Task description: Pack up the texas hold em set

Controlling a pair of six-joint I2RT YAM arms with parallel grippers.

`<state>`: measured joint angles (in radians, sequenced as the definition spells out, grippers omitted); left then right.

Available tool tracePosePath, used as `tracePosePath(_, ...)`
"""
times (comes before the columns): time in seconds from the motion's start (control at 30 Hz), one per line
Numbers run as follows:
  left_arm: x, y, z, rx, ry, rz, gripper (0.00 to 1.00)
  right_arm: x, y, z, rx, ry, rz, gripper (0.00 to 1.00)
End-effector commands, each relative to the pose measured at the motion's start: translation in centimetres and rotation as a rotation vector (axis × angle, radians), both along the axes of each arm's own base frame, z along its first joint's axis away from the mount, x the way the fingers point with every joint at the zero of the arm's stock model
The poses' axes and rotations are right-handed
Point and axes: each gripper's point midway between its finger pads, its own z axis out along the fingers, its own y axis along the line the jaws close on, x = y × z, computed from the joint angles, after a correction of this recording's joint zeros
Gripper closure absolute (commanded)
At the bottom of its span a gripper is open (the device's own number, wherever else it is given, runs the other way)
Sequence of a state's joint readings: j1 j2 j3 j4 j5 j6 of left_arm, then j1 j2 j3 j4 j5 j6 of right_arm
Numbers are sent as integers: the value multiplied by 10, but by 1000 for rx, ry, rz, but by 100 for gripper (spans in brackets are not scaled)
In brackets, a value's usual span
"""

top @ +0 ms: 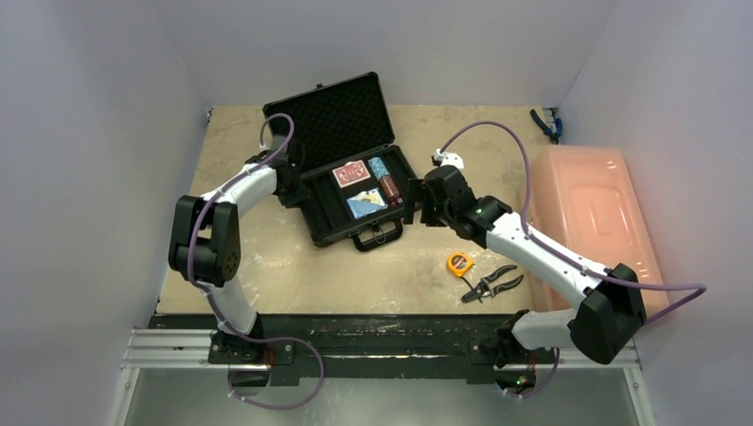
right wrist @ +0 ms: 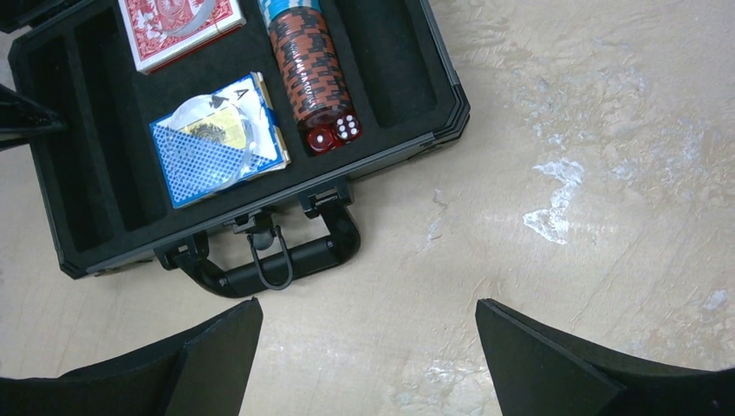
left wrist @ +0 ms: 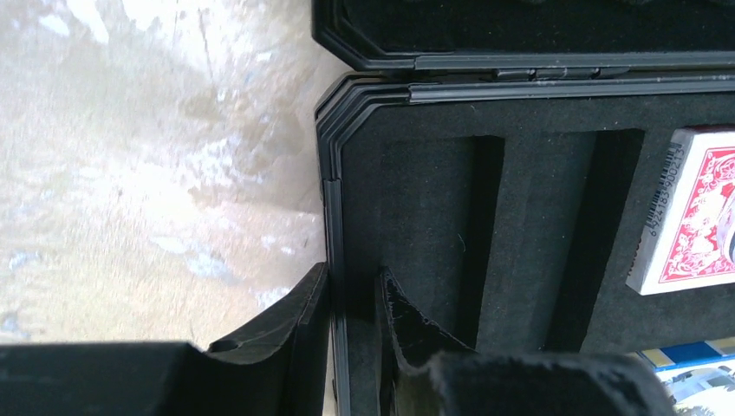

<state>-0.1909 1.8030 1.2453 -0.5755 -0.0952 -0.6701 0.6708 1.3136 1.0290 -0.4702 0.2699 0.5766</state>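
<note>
I held the left wall of the case (top: 318, 211) pinched in the left gripper (left wrist: 351, 282), case centred, long axis left-right, lid (top: 330, 114) standing up on far side; right gripper (right wrist: 368, 305) gaped empty just right of it.

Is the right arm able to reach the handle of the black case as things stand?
Probably yes. The right gripper hovers near the handle with its jaws wide open, and nothing lies between them.
</note>
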Motion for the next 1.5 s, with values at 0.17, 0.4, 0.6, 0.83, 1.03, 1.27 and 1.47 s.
tracePosePath(0.17,-64,-7,-7,17,122,-17,100,-1,-4,12,36,-43,-9,2)
tracePosePath(0.4,-87,-16,-9,22,133,-22,100,-7,-8,9,38,-39,-11,2)
tracePosePath(0.6,-112,-27,-19,-1,154,-18,100,-10,-11,6,31,-38,-14,2)
tracePosePath(0.83,-131,-33,-20,-8,157,-27,100,-11,-12,3,29,-33,-17,2)
tracePosePath(1.03,-148,-38,-23,-31,169,-36,100,-10,-12,1,23,-29,-17,2)
tracePosePath(1.27,-171,-43,-30,-70,179,-45,100,-9,-12,-3,16,-25,-19,2)
tracePosePath(1.47,-180,-42,-31,-69,172,-51,95,-9,-12,-6,12,-19,-18,2)
